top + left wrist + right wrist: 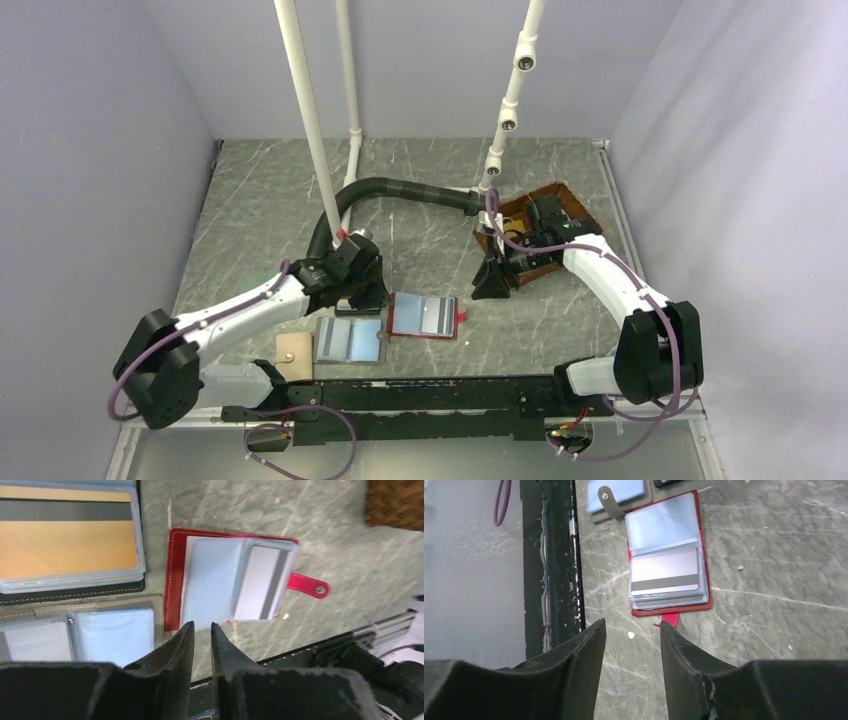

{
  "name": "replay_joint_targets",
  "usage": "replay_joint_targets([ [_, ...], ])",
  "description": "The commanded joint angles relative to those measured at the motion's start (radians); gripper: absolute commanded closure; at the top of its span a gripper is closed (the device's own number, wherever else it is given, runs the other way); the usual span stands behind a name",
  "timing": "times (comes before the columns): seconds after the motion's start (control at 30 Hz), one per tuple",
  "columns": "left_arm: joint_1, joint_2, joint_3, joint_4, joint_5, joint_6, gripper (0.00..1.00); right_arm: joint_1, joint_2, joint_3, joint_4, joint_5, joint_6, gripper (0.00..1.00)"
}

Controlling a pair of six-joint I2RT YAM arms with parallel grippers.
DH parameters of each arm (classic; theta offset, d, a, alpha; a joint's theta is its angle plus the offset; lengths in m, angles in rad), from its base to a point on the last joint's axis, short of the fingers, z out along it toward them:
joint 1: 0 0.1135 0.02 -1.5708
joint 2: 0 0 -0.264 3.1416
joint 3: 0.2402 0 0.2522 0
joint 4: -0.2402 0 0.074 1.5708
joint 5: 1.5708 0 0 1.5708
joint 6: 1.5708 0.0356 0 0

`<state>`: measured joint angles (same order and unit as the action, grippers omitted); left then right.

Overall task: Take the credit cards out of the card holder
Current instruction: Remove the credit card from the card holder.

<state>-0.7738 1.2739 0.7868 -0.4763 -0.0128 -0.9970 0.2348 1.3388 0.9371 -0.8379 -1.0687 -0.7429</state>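
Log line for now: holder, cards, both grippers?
card holder: open flat | grey striped card: in sleeve | left gripper: slightly open, empty, by holder's edge | right gripper: open, empty, clear of holder

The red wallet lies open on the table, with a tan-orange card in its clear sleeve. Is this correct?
Not quite. The red wallet does lie open on the table, but the card in its clear sleeve is silver-grey with a dark stripe, as the right wrist view shows.

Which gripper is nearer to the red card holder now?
Left. The left gripper is at the card holder's edge; the right gripper is farther off, past its red tab.
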Motion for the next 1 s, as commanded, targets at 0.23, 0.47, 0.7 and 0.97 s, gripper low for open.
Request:
replay_joint_targets([
  [0.23, -0.002, -0.388, -0.207, 0.176, -0.121, -0.072, 0.24, 0.077, -0.003, -0.035, -0.004, 0.012, -0.135, 0.54],
  [0.47, 0.001, -0.661, -0.416, 0.305, -0.141, -0.18, 0.04, 0.128, 0.009, -0.045, 0.0, 0.072, -0.166, 0.54],
  [0.7, 0.001, -0.8, -0.491, 0.359, -0.135, -0.182, 0.04, 0.175, 0.004, -0.063, 0.029, 0.11, -0.162, 0.54],
  [0.97, 0.001, -0.62, -0.459, 0.447, -0.047, -0.174, 0.04, 0.215, 0.002, -0.07, 0.045, 0.145, -0.158, 0.55],
])
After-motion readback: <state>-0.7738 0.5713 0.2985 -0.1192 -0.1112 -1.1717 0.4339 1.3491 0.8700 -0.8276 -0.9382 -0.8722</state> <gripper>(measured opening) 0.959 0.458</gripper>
